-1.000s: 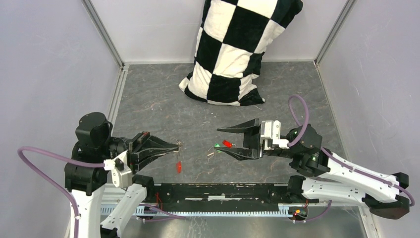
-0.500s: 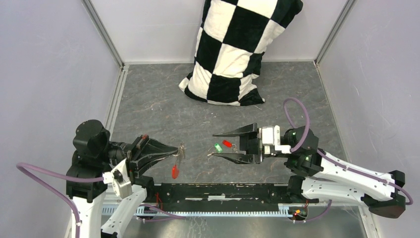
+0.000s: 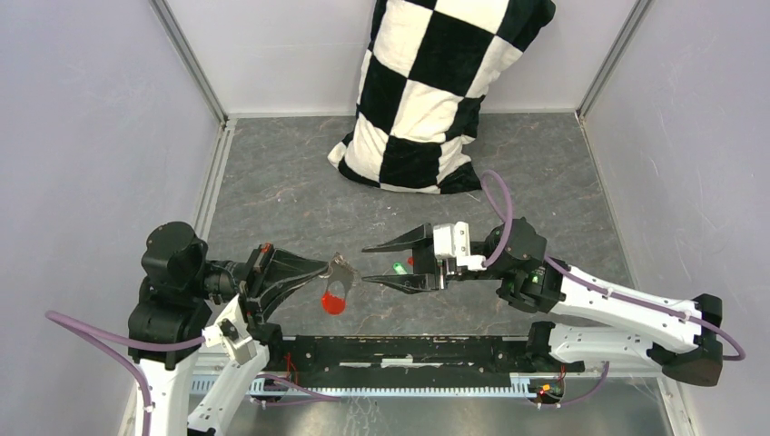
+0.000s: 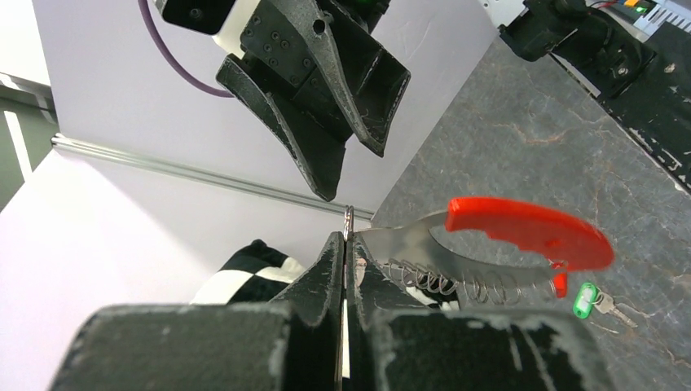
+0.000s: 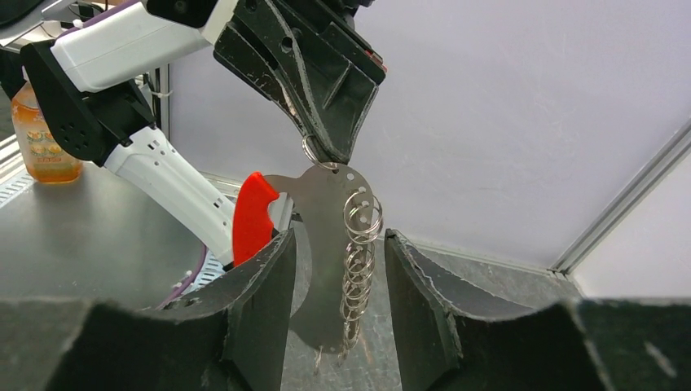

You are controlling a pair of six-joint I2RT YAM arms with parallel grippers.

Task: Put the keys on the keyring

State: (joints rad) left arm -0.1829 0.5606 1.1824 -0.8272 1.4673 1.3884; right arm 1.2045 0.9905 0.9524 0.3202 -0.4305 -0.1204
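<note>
Grey marbled tabletop (image 3: 291,200), pale walls (image 3: 91,109), chequered cushion (image 3: 427,91) — left claw (image 3: 329,266) tight on keyring (image 3: 333,302), right claw (image 3: 363,264) agape

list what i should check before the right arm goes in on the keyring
1. Hold: left gripper is shut on the top ring of the keyring, with the fob hanging off it. Ok.
2. Opening: right gripper has its jaws apart, facing the rings. Ok.
3. Alignment: the rings hang between its jaws in the right wrist view. Ok.
4. Key in hand: green key and red key both lie on the table, unheld. Not ok.
5. Ring gap open for threading: cannot tell.
</note>
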